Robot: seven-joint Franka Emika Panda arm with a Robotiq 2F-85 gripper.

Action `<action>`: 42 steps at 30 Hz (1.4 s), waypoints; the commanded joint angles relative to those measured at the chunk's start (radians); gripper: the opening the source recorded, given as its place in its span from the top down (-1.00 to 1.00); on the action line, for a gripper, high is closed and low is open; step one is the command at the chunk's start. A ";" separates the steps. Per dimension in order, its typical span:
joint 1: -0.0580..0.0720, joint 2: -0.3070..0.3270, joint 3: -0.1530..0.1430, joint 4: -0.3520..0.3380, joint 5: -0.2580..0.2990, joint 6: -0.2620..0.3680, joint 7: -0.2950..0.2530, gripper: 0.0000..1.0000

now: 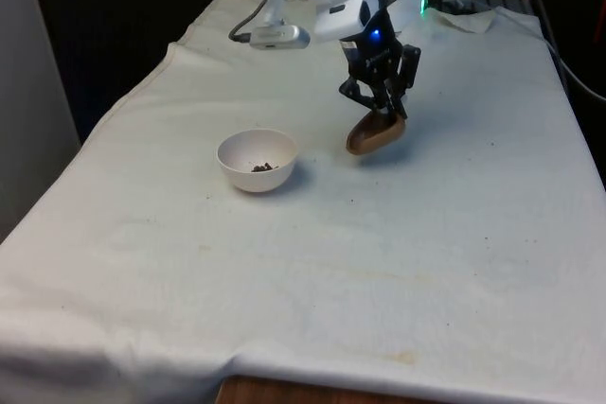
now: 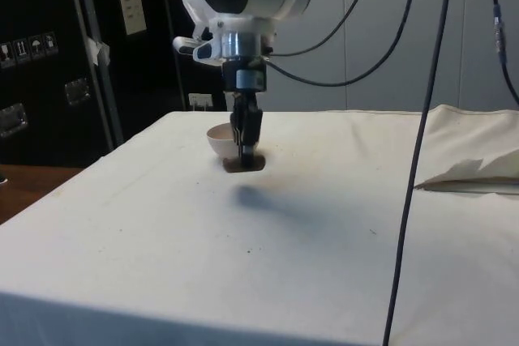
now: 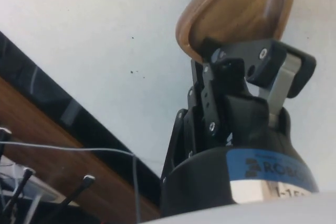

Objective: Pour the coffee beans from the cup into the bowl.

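While you look, the fingers (image 1: 382, 113) are closed tight on the brown wooden cup's (image 1: 373, 134) rim; it hangs tipped under them, just right of the white bowl (image 1: 257, 160) holding beans (image 1: 262, 166) on the worktop (image 1: 426, 234).

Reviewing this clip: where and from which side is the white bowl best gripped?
Take the white bowl by its rim from above, one finger inside, one outside. It sits upright and open-topped, with beans low in the middle; its rounded wall probably offers poorer purchase from the side.
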 commanded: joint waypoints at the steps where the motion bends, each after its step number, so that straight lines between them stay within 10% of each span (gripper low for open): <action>1: 0.011 -0.008 -0.004 -0.015 -0.018 0.025 0.016 0.99; 25: -0.004 -0.030 0.063 -0.089 -0.178 0.154 0.119 0.99; 42: 0.005 -0.032 0.103 -0.147 -0.363 0.287 0.288 0.99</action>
